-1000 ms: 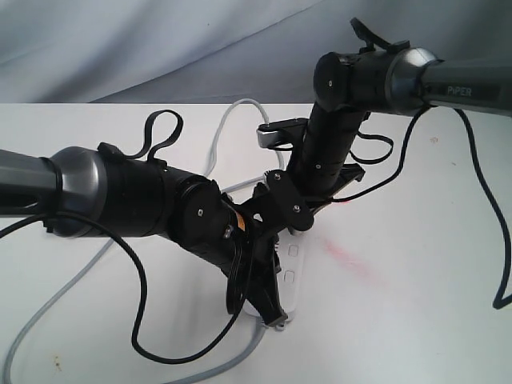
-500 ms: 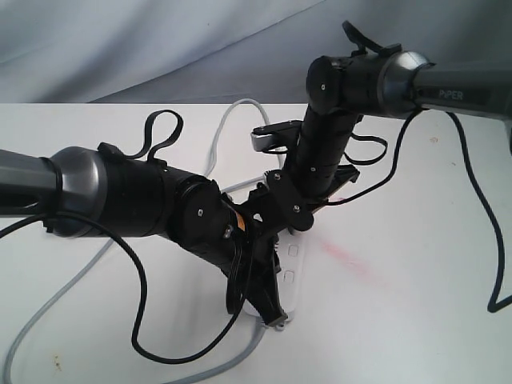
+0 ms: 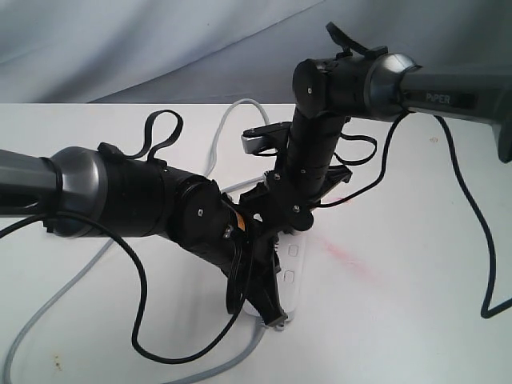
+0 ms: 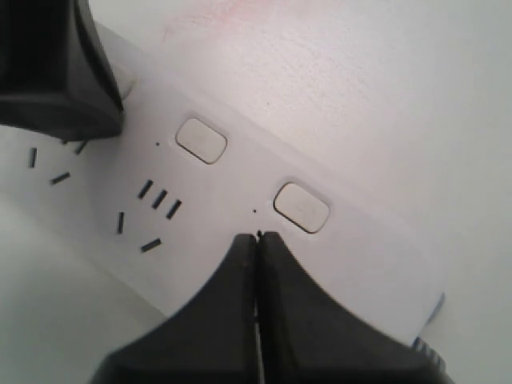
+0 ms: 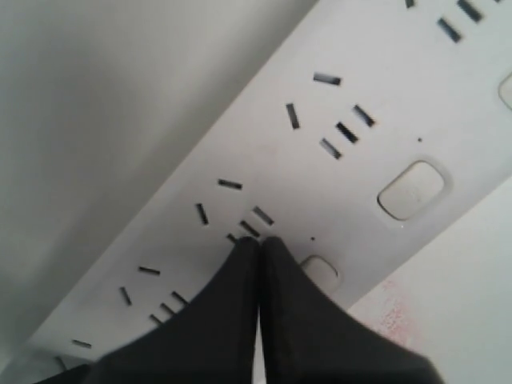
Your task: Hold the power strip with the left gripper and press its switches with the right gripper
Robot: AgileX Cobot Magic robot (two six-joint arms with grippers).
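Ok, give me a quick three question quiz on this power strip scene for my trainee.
1. True or false: the left gripper has the power strip clamped between spread fingers.
2. The stain on the table is: A green, B pinkish red, C blue.
3. Fill in: the right gripper is ____ (open or shut).
Key: 1 false, it is shut, tips over the strip's face; 2 B; 3 shut.

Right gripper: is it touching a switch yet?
Cannot tell. Right wrist view: tips of the shut right gripper overlap the edge of a switch on the power strip, but depth is unreadable.
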